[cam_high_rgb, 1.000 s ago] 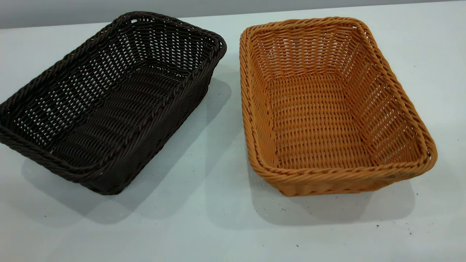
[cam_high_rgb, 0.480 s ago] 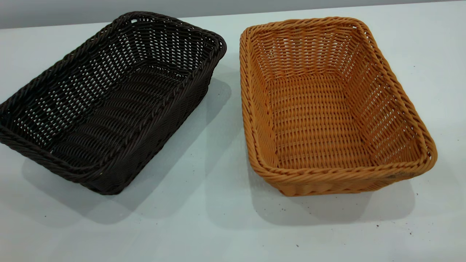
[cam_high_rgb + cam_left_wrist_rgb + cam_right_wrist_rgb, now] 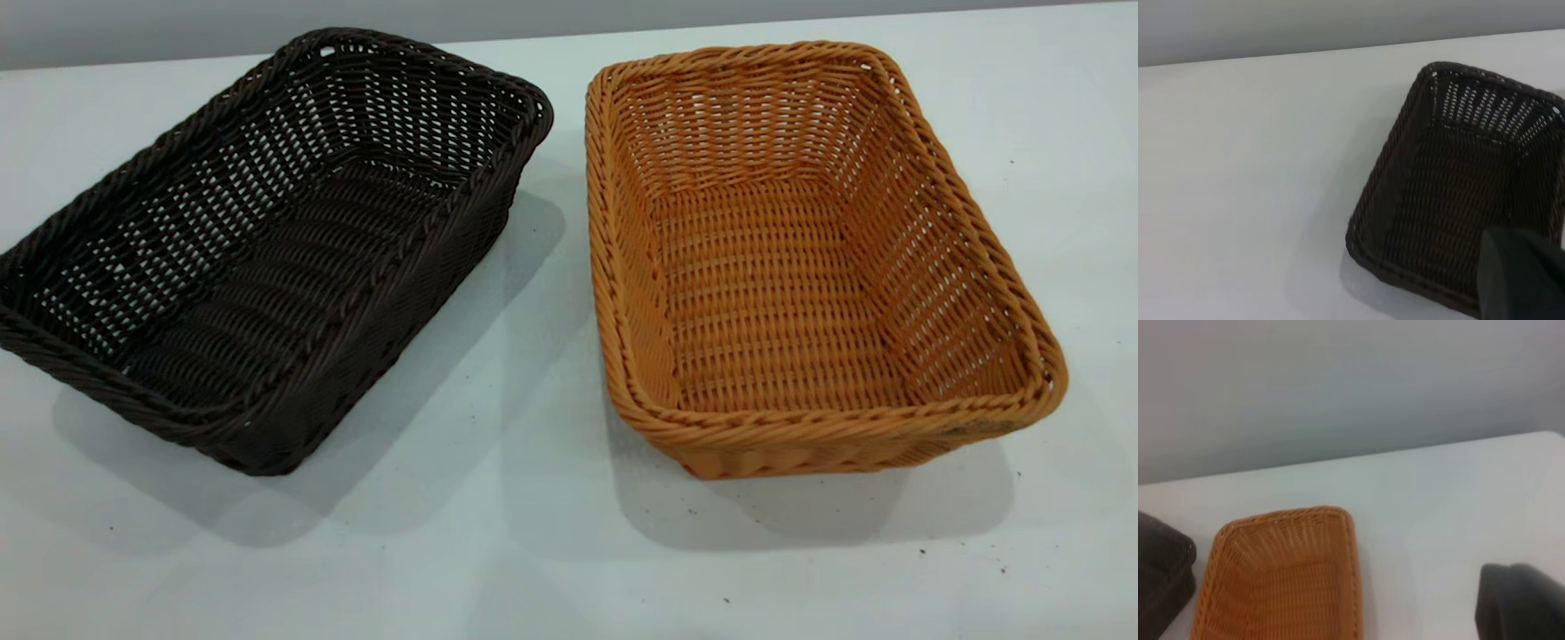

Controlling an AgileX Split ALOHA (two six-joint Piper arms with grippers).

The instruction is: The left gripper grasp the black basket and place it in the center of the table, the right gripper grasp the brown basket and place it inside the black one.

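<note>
Both baskets look light and fairly stiff, woven from thick strands that should flex a little under a pinch without crushing, so the braided rim is probably the best place to take hold: a gripper straddling one wall, with one finger inside and one outside, would have a ridged, non-slippery edge to bite on. The black basket stands on the left side of the table, turned at an angle, its flared open-weave sides letting the white surface show through and its floor ribbed in dark rows. The brown basket stands just beside it on the right, apart from it by a narrow strip of table, orange-tan, of the same shape and size, squarer to the camera. Both are empty and neither is held. The left gripper shows only as a dark block above the black basket's near corner, and the right gripper likewise off to one side of the brown basket; whether either is open or closed cannot be told.
</note>
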